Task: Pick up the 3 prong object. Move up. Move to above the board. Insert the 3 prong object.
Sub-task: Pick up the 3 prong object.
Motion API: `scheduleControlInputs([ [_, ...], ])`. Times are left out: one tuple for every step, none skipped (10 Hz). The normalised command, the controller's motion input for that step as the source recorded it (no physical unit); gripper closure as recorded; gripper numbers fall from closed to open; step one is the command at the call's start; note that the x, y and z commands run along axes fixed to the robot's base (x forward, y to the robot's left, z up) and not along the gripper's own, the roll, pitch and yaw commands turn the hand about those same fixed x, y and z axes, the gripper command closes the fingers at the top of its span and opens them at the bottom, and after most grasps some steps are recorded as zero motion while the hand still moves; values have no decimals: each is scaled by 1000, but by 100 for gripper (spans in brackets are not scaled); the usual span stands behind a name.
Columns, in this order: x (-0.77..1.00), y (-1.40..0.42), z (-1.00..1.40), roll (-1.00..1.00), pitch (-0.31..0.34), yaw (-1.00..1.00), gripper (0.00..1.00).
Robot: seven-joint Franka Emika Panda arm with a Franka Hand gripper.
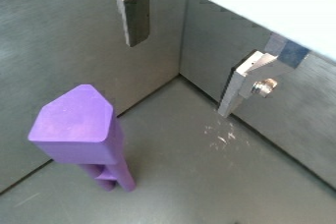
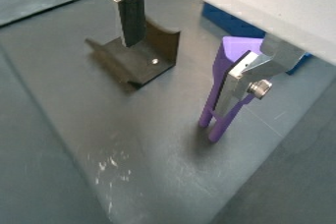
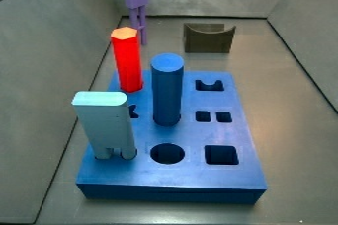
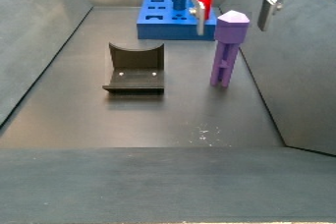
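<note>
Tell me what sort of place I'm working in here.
Likely a lab test cell for peg insertion: grey walled floor, a blue board with shaped holes, loose pegs like the 3 prong object, the open pincer above it.

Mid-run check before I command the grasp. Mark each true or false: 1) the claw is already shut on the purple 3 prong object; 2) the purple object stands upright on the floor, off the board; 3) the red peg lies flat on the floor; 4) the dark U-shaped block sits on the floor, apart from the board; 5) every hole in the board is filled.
1) False. The claw is open above the 3 prong object, gripping nothing.
2) True. It stands upright on the floor, away from the board.
3) False. The red peg stands upright at the board.
4) True. The U-shaped block rests on the floor.
5) False. Several holes are open, such as the round hole.
</note>
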Motion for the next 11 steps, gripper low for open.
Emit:
scheduleControlInputs([
  [-163, 17, -94, 0, -50, 711, 0],
  [-180, 0, -111, 0, -67, 643, 0],
  [-231, -31, -129, 0, -69, 466, 0],
  [-291, -3, -106, 0, -66, 449, 0],
  [-246, -54, -211, 1, -64, 397, 0],
  [-283, -97, -226, 30, -51, 357, 0],
  [-243, -200, -177, 16, -50, 300, 0],
  [-277, -269, -100, 14, -59, 194, 0],
  [-243, -160, -6, 6, -43, 166, 0],
  [-186, -226, 0, 1, -34, 131, 0],
  [-114, -231, 0, 0, -51, 94, 0],
])
